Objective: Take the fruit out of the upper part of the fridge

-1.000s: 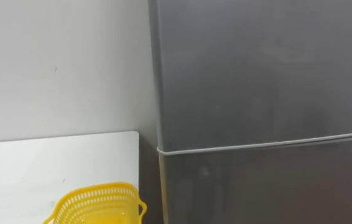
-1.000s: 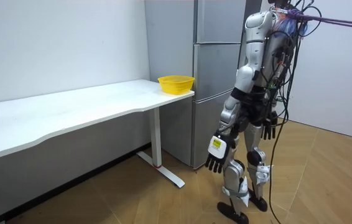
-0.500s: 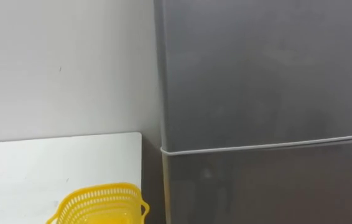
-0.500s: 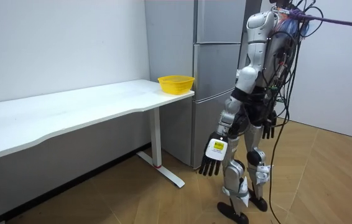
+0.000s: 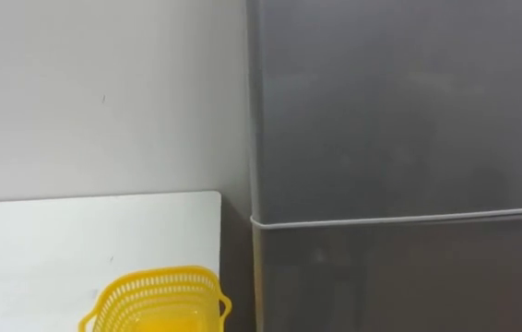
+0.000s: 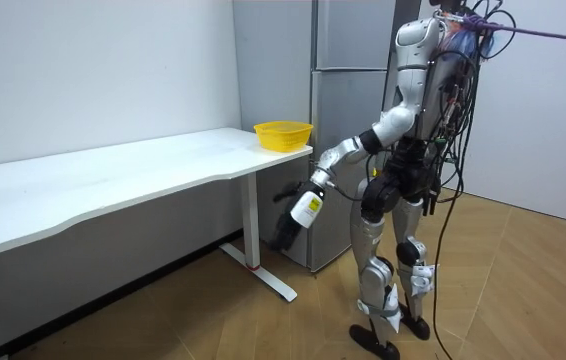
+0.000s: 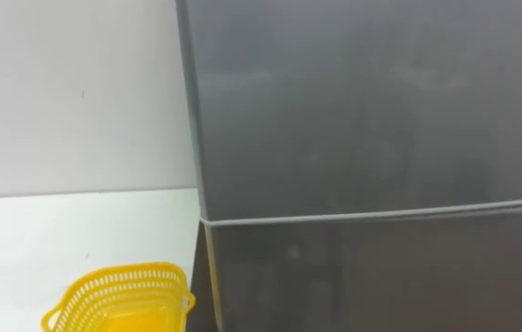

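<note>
A tall grey fridge stands right in front of me, both doors closed. Its upper door [image 5: 399, 111] takes up the right of the eye views, and a pale seam [image 5: 399, 219] divides it from the lower door [image 5: 399, 277]. In the room view I stand facing the fridge [image 6: 348, 35], close to its front. My left hand [image 6: 289, 224] is lifted forward at about hip height, below the table's end, fingers hanging loose and holding nothing. My right hand [image 6: 430, 205] hangs by my hip.
A white table [image 5: 58, 240] runs along the wall to the left of the fridge. A yellow mesh basket [image 5: 155, 300] sits on its end nearest the fridge, also seen in the room view as the basket [image 6: 283, 134]. Wooden floor lies behind me.
My left arm has swung forward and up from beside my thigh towards the fridge. The eye view has shifted slightly, which is the camera's own move.
</note>
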You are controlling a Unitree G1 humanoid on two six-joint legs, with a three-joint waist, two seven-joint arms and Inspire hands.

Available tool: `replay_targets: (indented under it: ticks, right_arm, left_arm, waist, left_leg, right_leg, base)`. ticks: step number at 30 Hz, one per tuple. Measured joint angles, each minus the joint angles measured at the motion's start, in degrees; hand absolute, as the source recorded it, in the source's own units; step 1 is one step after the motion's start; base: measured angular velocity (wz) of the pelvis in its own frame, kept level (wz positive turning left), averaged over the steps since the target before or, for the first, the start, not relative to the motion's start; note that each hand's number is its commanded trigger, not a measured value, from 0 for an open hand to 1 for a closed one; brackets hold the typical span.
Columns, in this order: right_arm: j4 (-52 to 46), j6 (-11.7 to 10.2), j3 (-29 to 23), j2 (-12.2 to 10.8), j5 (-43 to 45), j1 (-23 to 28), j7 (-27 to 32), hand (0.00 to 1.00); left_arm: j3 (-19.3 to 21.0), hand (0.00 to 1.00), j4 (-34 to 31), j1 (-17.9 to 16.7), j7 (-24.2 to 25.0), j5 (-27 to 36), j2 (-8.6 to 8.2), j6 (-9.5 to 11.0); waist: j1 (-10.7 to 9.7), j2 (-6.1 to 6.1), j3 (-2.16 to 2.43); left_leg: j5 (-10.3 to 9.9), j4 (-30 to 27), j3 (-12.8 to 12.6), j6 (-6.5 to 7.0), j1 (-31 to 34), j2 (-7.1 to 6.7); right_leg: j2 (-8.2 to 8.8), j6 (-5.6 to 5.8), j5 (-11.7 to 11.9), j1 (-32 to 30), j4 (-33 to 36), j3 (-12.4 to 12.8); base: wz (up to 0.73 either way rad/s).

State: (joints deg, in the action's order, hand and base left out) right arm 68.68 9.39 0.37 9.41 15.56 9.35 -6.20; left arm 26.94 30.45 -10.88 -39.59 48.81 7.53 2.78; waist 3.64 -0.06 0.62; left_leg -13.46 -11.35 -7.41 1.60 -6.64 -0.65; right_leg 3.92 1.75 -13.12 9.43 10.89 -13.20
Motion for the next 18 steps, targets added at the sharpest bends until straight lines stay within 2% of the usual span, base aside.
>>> replay_targets:
  ticks: [2, 3, 5, 9, 11, 14, 18]
  right_arm:
    - [-0.26, -0.63, -0.60, -0.05, 0.76, 0.35, 0.38, 0.00]
    - [-0.79, -0.57, -0.70, -0.09, 0.83, 0.64, 0.45, 0.00]
    - [-1.98, -0.59, -0.67, -0.09, 0.80, 1.70, 0.48, 0.00]
    - [-1.95, -0.60, -1.26, -0.10, 1.21, 1.86, 0.21, 0.00]
    - [-2.01, -0.67, -1.77, -0.07, 1.74, 1.93, 0.28, 0.00]
    - [-1.84, -1.27, -1.78, -0.01, 1.75, 2.12, 0.09, 0.00]
    - [-1.88, -1.58, -1.79, 0.08, 2.43, 2.15, -0.32, 0.00]
  left_arm:
    - [0.07, 0.00, -3.17, 0.50, -2.95, 0.00, 0.12, 1.68]
    - [0.16, 0.00, -4.62, 0.49, -3.98, -0.02, 0.12, 1.71]
    - [0.61, 0.00, -11.73, 0.42, -6.89, -0.26, 0.12, 2.05]
    - [1.27, 0.00, -23.19, 0.47, -8.81, -2.44, 0.46, 2.93]
    - [1.57, 0.00, -28.62, 0.53, -8.94, -7.68, 0.99, 4.07]
    - [1.46, 0.00, -36.29, 1.07, -8.93, -16.97, 1.92, 4.31]
    - [1.41, 0.00, -45.47, 1.78, -7.87, -23.19, 3.65, 4.41]
  waist:
    - [0.03, 0.19, 0.04]
    - [0.08, 0.19, 0.04]
    - [0.96, 0.26, 0.03]
    - [1.23, 0.67, -0.11]
    - [1.24, 1.15, -0.06]
    - [1.11, 1.38, -0.17]
    - [0.02, 1.60, -0.49]
  left_leg:
    - [0.00, -0.01, 0.09, 0.03, -0.01, 0.02]
    - [0.00, 0.00, 0.23, 0.03, 0.03, 0.01]
    - [-0.03, 0.05, 1.10, 0.08, -0.04, -0.05]
    - [-0.05, -0.07, 2.04, 0.11, 0.10, -0.07]
    - [-0.05, 0.01, 2.71, 0.11, 0.05, -0.14]
    - [-0.05, -0.09, 2.96, 0.10, 0.08, -0.09]
    - [-0.07, -0.04, 3.80, 0.08, 0.28, -0.10]
  right_leg:
    - [0.05, 0.00, 0.02, -0.11, 0.00, 0.08]
    - [0.04, 0.00, 0.02, -0.18, 0.03, 0.14]
    - [-0.06, -0.09, 0.08, -0.25, 0.05, 0.25]
    - [-0.26, -0.22, 0.23, -0.26, -0.04, 0.29]
    - [-0.33, -0.23, 0.24, -0.23, -0.04, 0.27]
    - [-0.55, -0.37, 0.32, -0.21, -0.18, 0.24]
    - [-0.52, -0.38, 0.33, 0.08, -0.27, -0.83]
  base:
    - [-0.06]
    - [-0.06]
    - [-0.06]
    - [0.00]
    - [0.00]
    - [0.00]
    - [0.09]
